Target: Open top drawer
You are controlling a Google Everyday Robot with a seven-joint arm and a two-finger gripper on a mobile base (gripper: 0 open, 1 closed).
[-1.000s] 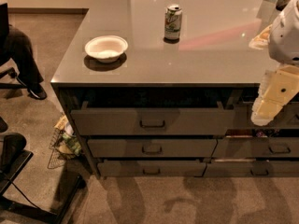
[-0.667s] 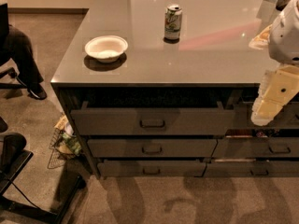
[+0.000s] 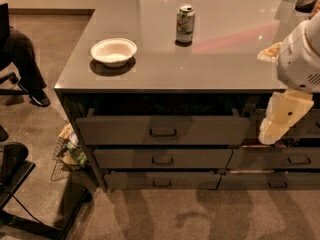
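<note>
The top drawer (image 3: pixel 125 129) is a wide grey-brown front with a small central bar handle (image 3: pixel 163 132), under the left part of the counter. It stands pulled out a little, with a dark gap showing above its front. My gripper (image 3: pixel 272 131) is a cream-coloured piece hanging below the white arm (image 3: pixel 300 59) at the right. It sits just right of the drawer's right end, at the drawer's height and apart from the handle.
A white bowl (image 3: pixel 114 51) and a drink can (image 3: pixel 185 24) stand on the grey counter (image 3: pixel 225 64). Two shallower drawers (image 3: pixel 125 159) lie below, and more drawers (image 3: pixel 299 160) at right. A wire basket (image 3: pixel 67 151), a seated person's leg (image 3: pixel 22 64) and a black chair base (image 3: pixel 15 184) are on the left.
</note>
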